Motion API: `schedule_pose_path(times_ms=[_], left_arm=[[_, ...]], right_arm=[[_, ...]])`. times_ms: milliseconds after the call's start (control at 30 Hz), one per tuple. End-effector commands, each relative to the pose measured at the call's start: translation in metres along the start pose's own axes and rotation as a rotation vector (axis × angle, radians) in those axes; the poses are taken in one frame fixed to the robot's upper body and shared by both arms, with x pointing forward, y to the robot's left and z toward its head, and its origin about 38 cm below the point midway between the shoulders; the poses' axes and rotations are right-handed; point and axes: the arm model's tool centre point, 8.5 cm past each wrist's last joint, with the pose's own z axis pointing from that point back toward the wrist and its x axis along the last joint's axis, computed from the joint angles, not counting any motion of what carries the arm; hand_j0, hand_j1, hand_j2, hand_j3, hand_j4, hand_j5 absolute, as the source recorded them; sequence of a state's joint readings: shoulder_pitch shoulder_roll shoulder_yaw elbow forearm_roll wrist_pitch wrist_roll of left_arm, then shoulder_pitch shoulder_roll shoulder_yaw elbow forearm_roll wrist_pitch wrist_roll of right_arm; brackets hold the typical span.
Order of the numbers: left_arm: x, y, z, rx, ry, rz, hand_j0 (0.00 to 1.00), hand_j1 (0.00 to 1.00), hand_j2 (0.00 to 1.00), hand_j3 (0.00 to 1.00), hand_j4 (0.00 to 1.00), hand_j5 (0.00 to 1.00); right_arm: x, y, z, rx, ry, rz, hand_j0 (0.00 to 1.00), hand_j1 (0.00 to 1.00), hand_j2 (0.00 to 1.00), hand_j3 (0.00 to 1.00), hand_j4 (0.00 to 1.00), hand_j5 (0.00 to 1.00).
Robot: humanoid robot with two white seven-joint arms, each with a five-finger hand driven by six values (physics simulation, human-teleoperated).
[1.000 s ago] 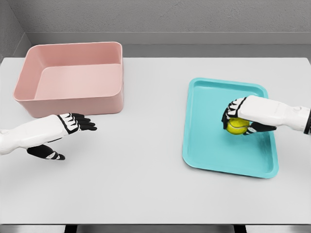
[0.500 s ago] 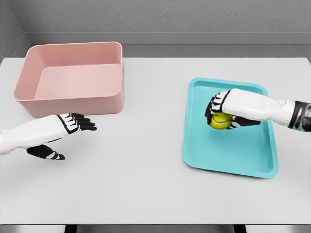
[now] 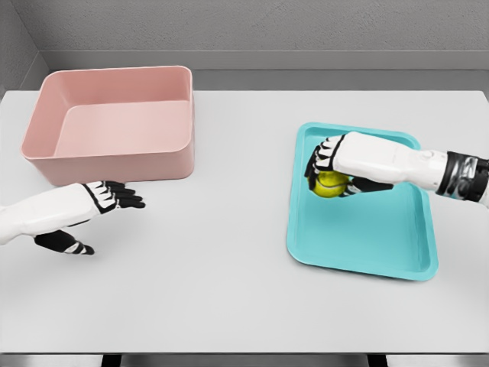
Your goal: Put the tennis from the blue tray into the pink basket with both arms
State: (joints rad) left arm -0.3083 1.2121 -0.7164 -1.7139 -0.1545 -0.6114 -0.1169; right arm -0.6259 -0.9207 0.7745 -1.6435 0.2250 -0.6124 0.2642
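Note:
A yellow tennis ball (image 3: 329, 185) is held in my right hand (image 3: 327, 172), whose fingers curl over its top. The ball is over the left part of the blue tray (image 3: 359, 237), near the tray's left rim. The pink basket (image 3: 114, 126) stands empty at the far left of the table. My left hand (image 3: 92, 218) hovers in front of the basket's near wall, fingers stretched out to the right and holding nothing.
The white table (image 3: 229, 267) carries only the basket and the tray. A wide bare strip lies between them. A grey wall runs behind the table's far edge.
My right hand has carried the ball leftward across the tray, from its middle right to near its left rim. My left hand has drifted slightly left and lower.

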Motion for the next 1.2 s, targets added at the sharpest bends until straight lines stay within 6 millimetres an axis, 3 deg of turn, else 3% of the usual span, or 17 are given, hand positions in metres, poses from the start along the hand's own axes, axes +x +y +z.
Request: schedule_pose_path(times_ms=[0, 167, 467, 600, 800, 1067, 1167], left_arm=[[-0.001, -0.005, 0.007, -0.016, 0.011, 0.043, 1.00, 1.00, 1.00, 1.00, 1.00, 1.00], [-0.002, -0.003, 0.011, -0.015, 0.019, 0.049, 1.00, 1.00, 1.00, 1.00, 1.00, 1.00], [-0.006, 0.007, 0.025, -0.020, 0.052, 0.055, 1.00, 1.00, 1.00, 1.00, 1.00, 1.00], [-0.006, 0.005, 0.026, -0.026, 0.051, 0.055, 1.00, 1.00, 1.00, 1.00, 1.00, 1.00], [-0.004, -0.001, 0.024, -0.105, 0.042, 0.057, 1.00, 1.00, 1.00, 1.00, 1.00, 1.00], [0.001, -0.014, 0.023, -0.236, 0.017, 0.095, 1.00, 1.00, 1.00, 1.00, 1.00, 1.00], [0.000, -0.009, 0.023, -0.224, 0.016, 0.097, 1.00, 1.00, 1.00, 1.00, 1.00, 1.00]], right_arm=[[0.002, -0.001, -0.006, -0.015, -0.014, -0.009, 0.46, 0.46, 0.46, 0.46, 0.46, 0.46], [0.007, -0.006, -0.020, -0.033, -0.048, -0.002, 0.46, 0.46, 0.46, 0.46, 0.46, 0.46], [0.023, 0.003, -0.054, -0.007, -0.133, -0.022, 0.46, 0.46, 0.46, 0.46, 0.46, 0.46], [0.032, 0.002, -0.073, -0.010, -0.178, -0.021, 0.46, 0.46, 0.46, 0.46, 0.46, 0.46], [0.030, 0.001, -0.085, -0.010, -0.186, -0.027, 0.46, 0.46, 0.46, 0.46, 0.46, 0.46], [0.041, 0.002, -0.132, 0.027, -0.248, -0.004, 0.46, 0.46, 0.46, 0.46, 0.46, 0.46], [0.050, 0.005, -0.150, 0.045, -0.278, 0.022, 0.46, 0.46, 0.46, 0.46, 0.46, 0.46]])
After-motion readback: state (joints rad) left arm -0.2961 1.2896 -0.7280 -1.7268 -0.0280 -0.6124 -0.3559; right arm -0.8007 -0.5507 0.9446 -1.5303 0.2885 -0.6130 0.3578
